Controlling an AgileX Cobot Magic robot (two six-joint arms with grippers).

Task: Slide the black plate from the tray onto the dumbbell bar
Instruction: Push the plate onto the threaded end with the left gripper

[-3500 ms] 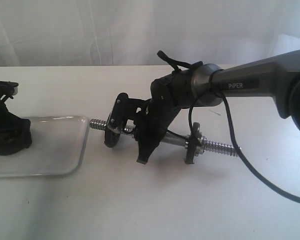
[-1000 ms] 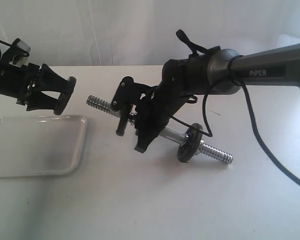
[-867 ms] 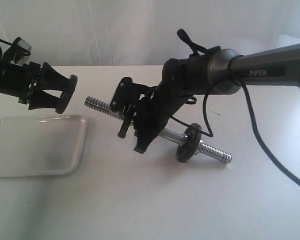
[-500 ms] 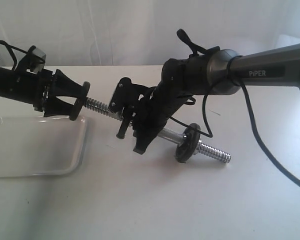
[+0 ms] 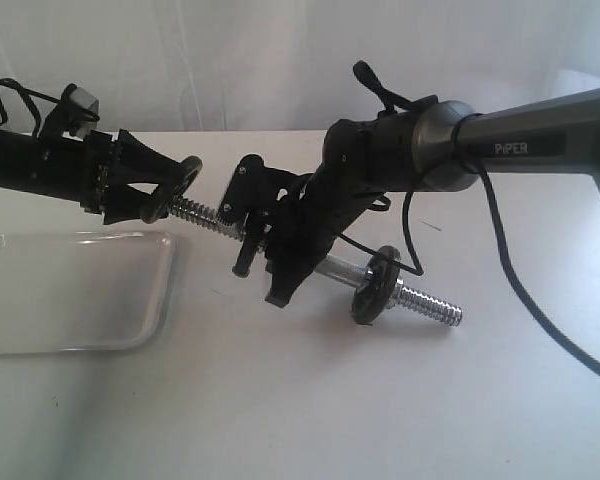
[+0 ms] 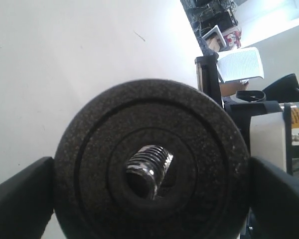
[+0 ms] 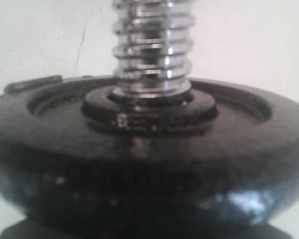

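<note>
Left end effector [image 5: 158, 195] is clamped on the black plate [image 6: 199, 144], its fingers [image 6: 20, 199] pressing the rim from both sides. The plate stands on edge, up off the tray [image 5: 80, 300]. In the left wrist view, the threaded left end of the dumbbell bar [image 5: 208, 214] pokes through its centre hole. Right end effector [image 5: 265, 255] grips the bar's middle and holds it tilted above the white surface [image 5: 280, 410], left end higher. Another black disc [image 5: 373, 287] sits by the right-hand thread. That grip hides part of the bar's smooth stretch, and the right wrist view shows only disc and thread, blurred. Half a second ago the plate was just at the thread's tip; now it is still there, tilted differently.
</note>
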